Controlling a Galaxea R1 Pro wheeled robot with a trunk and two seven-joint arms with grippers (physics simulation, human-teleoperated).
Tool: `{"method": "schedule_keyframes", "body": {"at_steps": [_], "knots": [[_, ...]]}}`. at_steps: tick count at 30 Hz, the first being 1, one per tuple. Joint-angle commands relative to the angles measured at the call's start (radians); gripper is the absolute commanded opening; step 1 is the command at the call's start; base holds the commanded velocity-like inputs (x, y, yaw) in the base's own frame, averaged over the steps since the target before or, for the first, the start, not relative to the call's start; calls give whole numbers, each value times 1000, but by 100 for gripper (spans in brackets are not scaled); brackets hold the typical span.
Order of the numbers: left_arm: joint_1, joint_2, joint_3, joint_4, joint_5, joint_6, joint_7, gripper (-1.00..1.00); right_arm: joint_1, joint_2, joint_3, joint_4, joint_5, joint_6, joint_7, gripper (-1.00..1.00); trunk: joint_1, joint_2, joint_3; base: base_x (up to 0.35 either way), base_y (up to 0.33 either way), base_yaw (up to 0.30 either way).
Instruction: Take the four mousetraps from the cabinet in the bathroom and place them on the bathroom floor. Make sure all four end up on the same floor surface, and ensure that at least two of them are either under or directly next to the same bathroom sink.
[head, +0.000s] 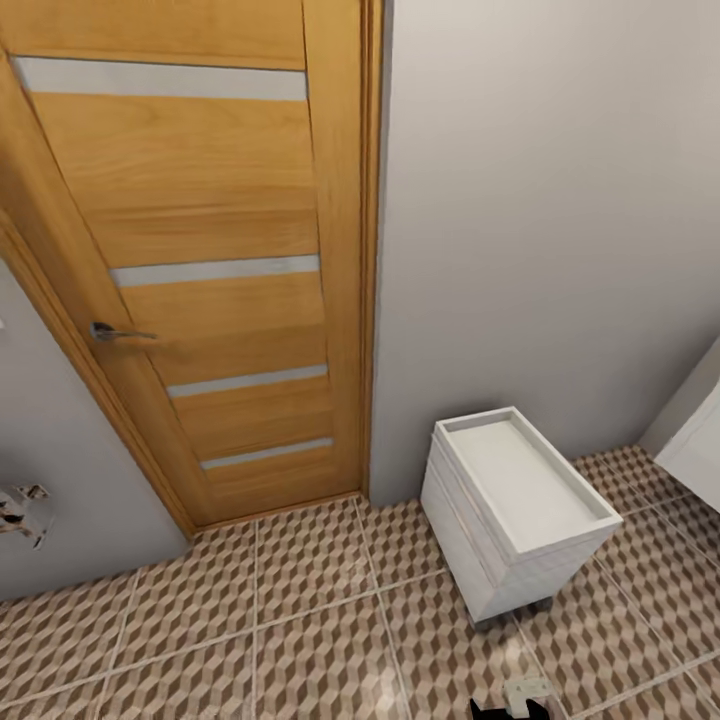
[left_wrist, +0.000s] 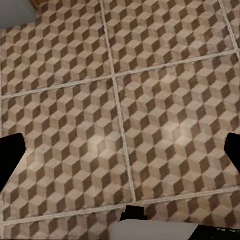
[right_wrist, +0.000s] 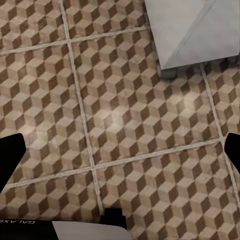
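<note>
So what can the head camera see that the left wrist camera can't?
Head view alone: a wooden door with a metal handle, grey walls, and a small white cabinet standing on the floor. Left wrist view alone: the left pincer, its dark fingertips spread wide at the picture's edges, nothing between them. Both share the cube-patterned floor tiles with pale grout lines.

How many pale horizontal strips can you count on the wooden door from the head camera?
4. All on the door, stacked: one near the top, one above the handle, one below it, one lowest. More may sit above the frame.
</note>
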Motion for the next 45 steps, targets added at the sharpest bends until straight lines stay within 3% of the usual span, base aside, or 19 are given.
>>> {"method": "schedule_keyframes", "body": {"at_steps": [1,45], "knots": [[-2,-1,-9,4,8,-6,2,100,-1,0,9,1,-10,-4,1,100,1,-2,-2,0,0,286],[-2,-7,-9,4,8,-6,2,100,-1,1,10,1,-10,-2,1,100,1,-2,-2,0,0,286]]}}
